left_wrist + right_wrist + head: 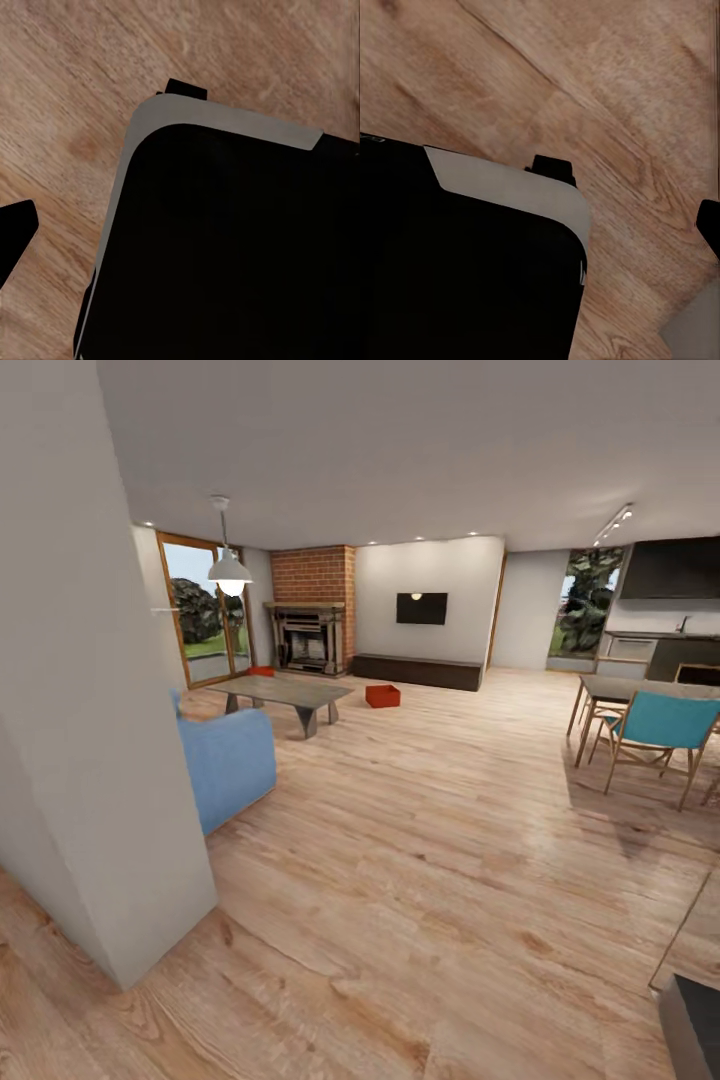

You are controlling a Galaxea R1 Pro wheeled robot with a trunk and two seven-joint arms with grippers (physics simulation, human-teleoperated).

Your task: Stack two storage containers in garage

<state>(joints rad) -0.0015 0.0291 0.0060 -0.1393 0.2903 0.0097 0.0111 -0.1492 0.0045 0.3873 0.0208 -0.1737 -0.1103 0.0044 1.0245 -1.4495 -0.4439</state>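
We see two red boxes [382, 695] far across the wood floor [420, 860], near the low table [283, 691]. They look light and stiff, so we should grab their thin walls. We cannot tell if our fingers are open or closed.

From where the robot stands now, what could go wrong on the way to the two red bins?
1. The white wall corner and blue sofa are close on the left; the base might clip them.
2. One bin lies in the open, but the other bin sits behind the coffee table, so reaching it could be awkward.
3. The dining chairs narrow the right side.
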